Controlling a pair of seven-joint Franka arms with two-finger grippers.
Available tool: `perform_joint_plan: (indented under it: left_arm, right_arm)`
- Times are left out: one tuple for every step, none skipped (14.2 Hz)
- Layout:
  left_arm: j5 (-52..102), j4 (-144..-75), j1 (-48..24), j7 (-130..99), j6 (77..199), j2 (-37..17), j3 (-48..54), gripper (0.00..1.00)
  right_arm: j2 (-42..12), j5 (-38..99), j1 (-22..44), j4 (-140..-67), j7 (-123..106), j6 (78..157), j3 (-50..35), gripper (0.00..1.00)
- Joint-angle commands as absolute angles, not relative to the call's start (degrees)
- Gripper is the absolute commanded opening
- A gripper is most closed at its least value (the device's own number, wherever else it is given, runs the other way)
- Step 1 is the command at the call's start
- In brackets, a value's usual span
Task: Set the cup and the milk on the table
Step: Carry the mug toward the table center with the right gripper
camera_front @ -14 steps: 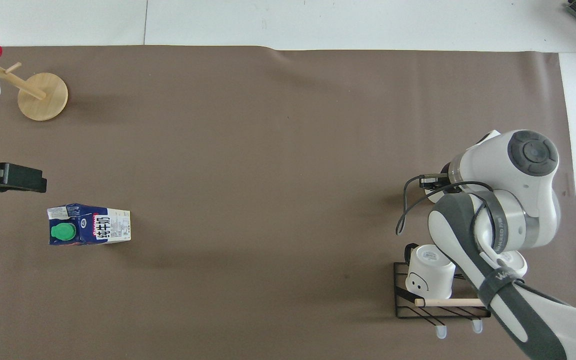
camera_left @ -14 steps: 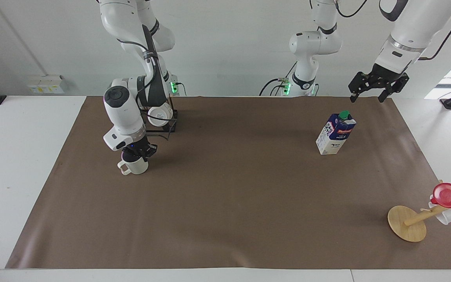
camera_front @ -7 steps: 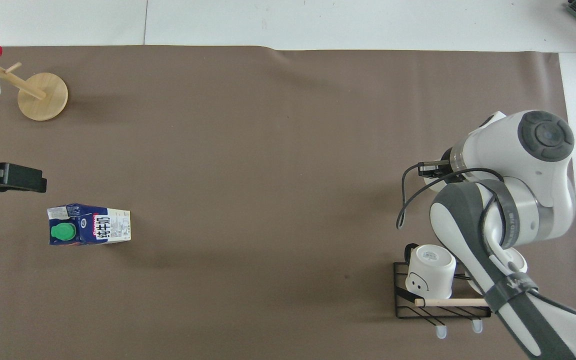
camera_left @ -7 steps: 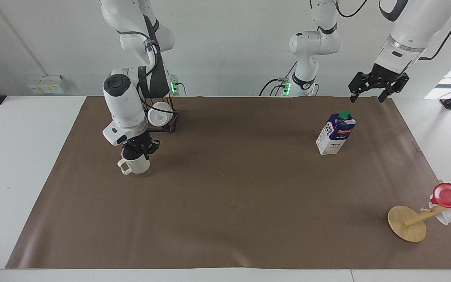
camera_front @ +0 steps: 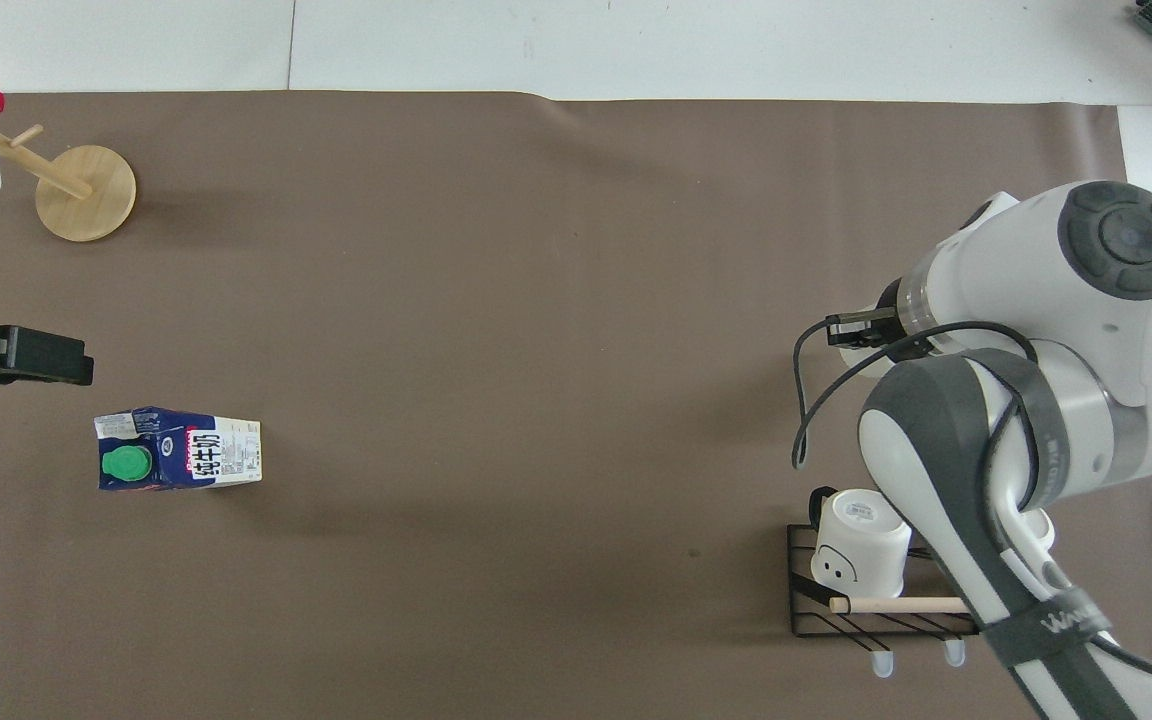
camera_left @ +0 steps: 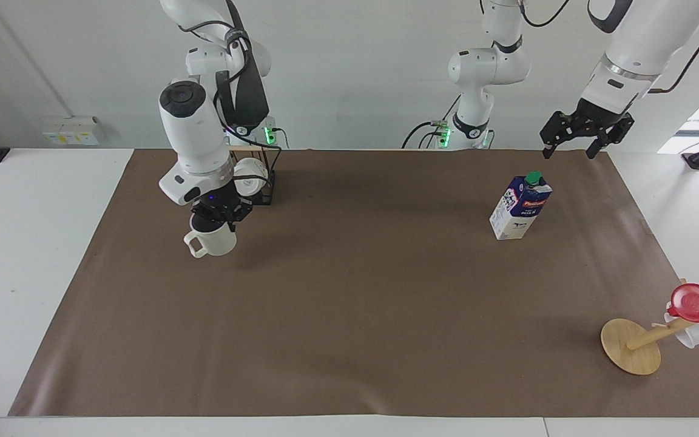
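The cream-white cup (camera_left: pixel 211 241) hangs upright well above the brown sheet (camera_left: pixel 355 303) of the table (camera_left: pixel 34 243), near the right arm's end. My right gripper (camera_left: pixel 216 222) is shut on its rim from above. In the overhead view the right arm hides most of the cup, and the right gripper (camera_front: pixel 861 328) shows. The milk (camera_left: pixel 520 206) stands upright on the sheet toward the left arm's end, and it also shows in the overhead view (camera_front: pixel 176 450). My left gripper (camera_left: pixel 571 149) is open and empty, up in the air over the sheet's edge beside the milk, and it also shows in the overhead view (camera_front: pixel 26 355).
A black wire rack (camera_left: pixel 261 188) with two white mugs stands close to the cup, nearer to the robots; it also shows from overhead (camera_front: pixel 881 600). An upright wooden mug tree (camera_left: pixel 631 346) with a red cup (camera_left: pixel 698 303) and a white mug (camera_left: pixel 689 335) stands at the left arm's end.
My right gripper has risen with the cup, lifting it off the sheet. The left arm and the milk have not moved.
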State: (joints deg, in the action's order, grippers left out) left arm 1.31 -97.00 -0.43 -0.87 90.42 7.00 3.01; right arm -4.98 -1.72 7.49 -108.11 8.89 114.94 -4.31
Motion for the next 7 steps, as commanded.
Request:
perform_joint_plan:
  left_arm:
    - [0.5,-96.2,0.4,-0.6,89.5,7.2,3.3,1.0]
    - [0.5,-96.2,0.3,-0.5,89.5,7.2,3.3,1.0]
    - [0.5,-96.2,0.3,-0.4,89.5,7.2,3.3,1.0]
    - [0.5,-96.2,0.3,-0.3,89.6,7.3,3.3,1.0]
    - [0.5,-96.2,0.3,-0.2,89.6,7.2,3.3,1.0]
    - [0.5,-96.2,0.3,-0.2,89.6,7.2,3.3,1.0]
    - [0.5,-96.2,0.3,-0.1,89.6,7.2,3.3,1.0]
  right_arm:
    - [-6.7,-0.1,9.3,-105.4,13.3,114.7,-6.2,0.0]
    - [-7.2,-0.3,11.2,-104.9,15.8,114.7,-6.2,0.0]
    - [-7.5,-0.3,12.7,-104.5,18.9,114.8,-6.2,0.0]
    - [-8.9,-0.4,15.0,-103.7,22.6,115.8,-6.2,0.0]
    - [-9.8,-0.4,16.4,-103.2,25.0,117.2,-6.2,0.0]
    - [-9.9,-0.2,17.5,-103.1,26.6,117.8,-6.2,0.0]
    - [-10.5,-0.1,19.1,-103.0,28.5,118.6,-6.2,0.0]
